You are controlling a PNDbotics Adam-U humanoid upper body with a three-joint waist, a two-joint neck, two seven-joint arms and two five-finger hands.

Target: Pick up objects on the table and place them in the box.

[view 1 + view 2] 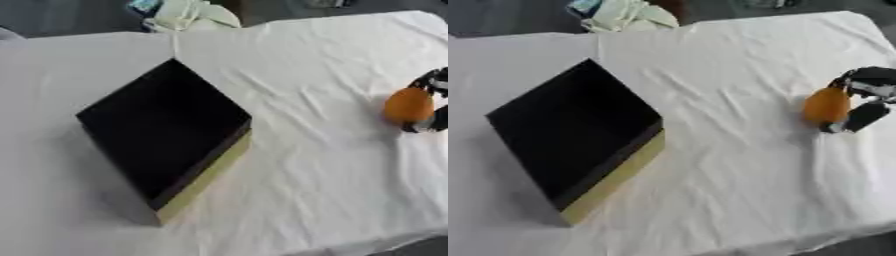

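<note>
An orange, rounded object [826,106] sits at the right side of the white-clothed table [737,165]. My right hand [866,100] comes in from the right edge, its black fingers curled round the orange object from behind and beside it. The box [570,135] lies left of centre, turned like a diamond, with a black inside and tan outer walls; it looks empty. My left hand shows in neither view.
A heap of pale green and blue cloth [188,15] lies beyond the table's far edge. Wrinkled white cloth stretches between the box and the orange object. The table's front edge [798,242] runs along the lower right.
</note>
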